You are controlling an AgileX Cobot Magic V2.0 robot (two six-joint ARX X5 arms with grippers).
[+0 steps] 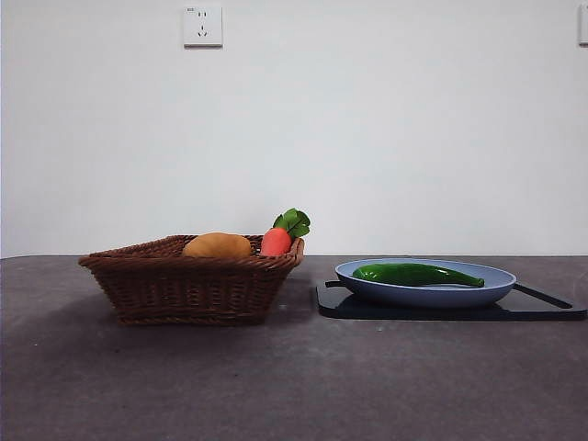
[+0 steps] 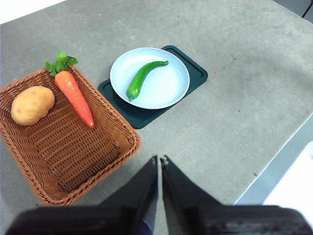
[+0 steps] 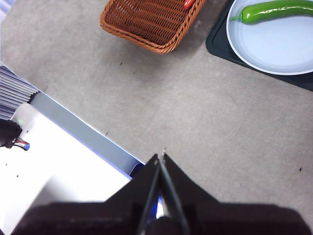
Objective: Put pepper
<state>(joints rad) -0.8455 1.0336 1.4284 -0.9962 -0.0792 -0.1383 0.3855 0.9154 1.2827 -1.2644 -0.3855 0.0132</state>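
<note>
Pepper [image 2: 142,78] lying across the pale blue plate [image 2: 172,93], blunt end toward the basket side, pointed tip toward the far rim, nothing touching it. Well ahead of the left gripper [image 2: 159,159], beyond a stretch of bare table [image 2: 234,122]; from the right gripper [image 3: 160,156] far off too, up past open grey surface. Plate resting on a dark tray [image 2: 193,71], tray just beside the wicker basket [image 2: 73,161]. Inside the basket, a carrot [image 2: 74,97] with green leaves along one wall and a potato [image 2: 32,105] in the corner near it, the remaining floor bare.

Left gripper clenched, jaws pressed almost together with only a hairline slit, holding nothing. Right gripper likewise pinched closed and empty, hanging near the table's edge, well clear of everything.

Probable trouble ahead: glossy, curved skin likely to slip or roll under a pinch taken off-centre; a grasp near the thin tip apt to let the heavy end swing down and drop. Shallow plate likely to skid on the tray if pushed sideways on the approach. Descent with jaws unopened would just shove the pepper. If bound for the basket, long body could catch on the rim or land on the carrot.
</note>
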